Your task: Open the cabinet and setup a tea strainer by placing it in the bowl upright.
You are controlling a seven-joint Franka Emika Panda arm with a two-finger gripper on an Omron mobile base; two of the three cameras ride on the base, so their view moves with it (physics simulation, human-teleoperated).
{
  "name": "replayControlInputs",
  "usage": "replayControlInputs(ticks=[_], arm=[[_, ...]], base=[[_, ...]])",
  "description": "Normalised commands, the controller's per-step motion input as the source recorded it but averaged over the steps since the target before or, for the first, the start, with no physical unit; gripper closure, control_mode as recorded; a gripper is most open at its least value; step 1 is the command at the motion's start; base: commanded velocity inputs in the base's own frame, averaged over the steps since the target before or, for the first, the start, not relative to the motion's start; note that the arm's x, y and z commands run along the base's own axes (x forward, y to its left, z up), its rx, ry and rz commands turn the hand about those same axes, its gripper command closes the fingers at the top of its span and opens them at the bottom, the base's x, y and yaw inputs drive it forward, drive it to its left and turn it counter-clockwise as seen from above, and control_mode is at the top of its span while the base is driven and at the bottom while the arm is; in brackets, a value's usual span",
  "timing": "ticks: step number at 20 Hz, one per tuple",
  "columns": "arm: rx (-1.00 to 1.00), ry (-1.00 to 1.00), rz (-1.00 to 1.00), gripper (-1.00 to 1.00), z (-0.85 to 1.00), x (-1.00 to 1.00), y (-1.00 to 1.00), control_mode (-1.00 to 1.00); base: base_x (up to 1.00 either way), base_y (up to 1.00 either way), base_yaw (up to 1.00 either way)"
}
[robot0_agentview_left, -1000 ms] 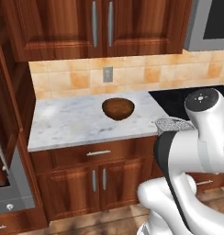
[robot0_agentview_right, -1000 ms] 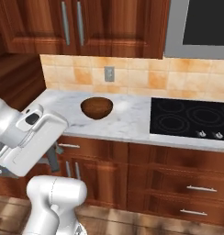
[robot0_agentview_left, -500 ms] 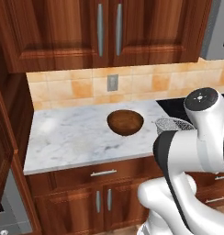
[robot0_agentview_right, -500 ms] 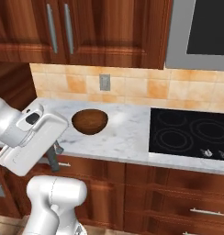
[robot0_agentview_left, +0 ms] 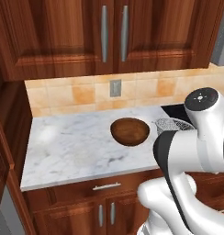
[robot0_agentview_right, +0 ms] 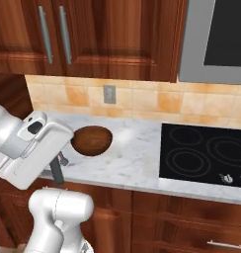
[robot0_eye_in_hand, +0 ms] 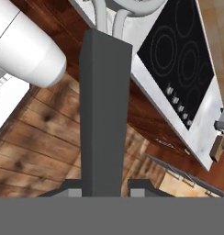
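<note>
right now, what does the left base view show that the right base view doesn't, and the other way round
Left base view: the silver mesh of the tea strainer, partly behind the arm. Right base view: the black cooktop with its burner rings and knobs, and a grey appliance above it. Both: the dark wooden bowl sitting upright on the marble counter, the wall outlet, and the closed wall cabinets.

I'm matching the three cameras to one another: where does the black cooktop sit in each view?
Left base view: the black cooktop is a dark sliver at mid right.
Right base view: the cooktop is at centre right, set into the counter.
Hand view: the cooktop is at upper right, on a slant.
Shared landmark: the marble counter bordering it.
</note>
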Motion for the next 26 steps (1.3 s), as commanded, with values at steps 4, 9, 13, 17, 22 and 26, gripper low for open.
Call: replayControlInputs(ticks=[4, 9, 13, 17, 22, 26], arm=[[0.0, 0.0, 0.0, 1.0, 0.0, 0.0, 0.0, 1.0], [0.0, 0.0, 0.0, 1.0, 0.0, 0.0, 0.0, 1.0], [0.0, 0.0, 0.0, 1.0, 0.0, 0.0, 0.0, 1.0], [0.0, 0.0, 0.0, 1.0, 0.0, 0.0, 0.0, 1.0], [0.0, 0.0, 0.0, 1.0, 0.0, 0.0, 0.0, 1.0], [0.0, 0.0, 0.0, 1.0, 0.0, 0.0, 0.0, 1.0]], base=[[0.42, 0.0, -0.01], [0.41, 0.0, -0.01], [0.24, 0.06, -0.02], [0.13, 0.2, 0.0], [0.09, 0.32, -0.01], [0.0, 0.39, 0.0]])
